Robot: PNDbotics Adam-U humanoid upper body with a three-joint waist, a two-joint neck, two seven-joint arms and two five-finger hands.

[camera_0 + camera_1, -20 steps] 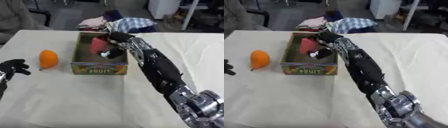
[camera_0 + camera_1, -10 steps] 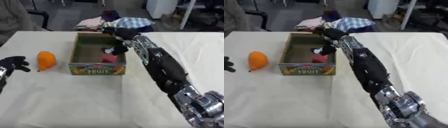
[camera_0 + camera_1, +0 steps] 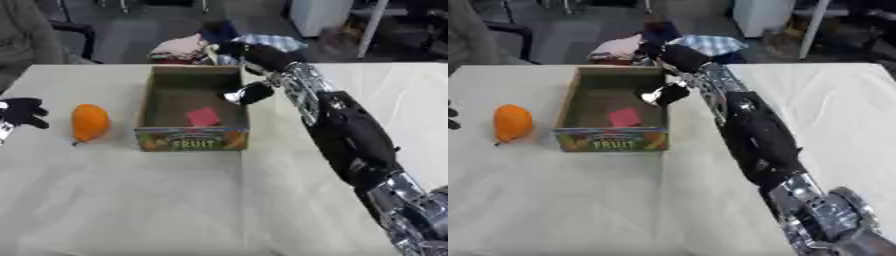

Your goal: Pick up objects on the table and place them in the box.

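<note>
Orange fruit (image 3: 89,121) lies on the worktop (image 3: 175,200) just left of the fruit box (image 3: 192,137), its long axis running near to far, and the left robot hand (image 3: 22,111) waits just beside it on its left, fingers apparently loosely curled and holding nothing, plainly the nearer of the 2. Farther back a pink object (image 3: 204,116) sits on the box floor. The right robot hand (image 3: 677,56) is over the box's far right corner; I cannot tell how its fingers stand.

Both head-mounted eye views look forward and moderately down across the table, sharing the box (image 3: 192,107) and worktop (image 3: 131,200), apparently slightly offset sideways.
</note>
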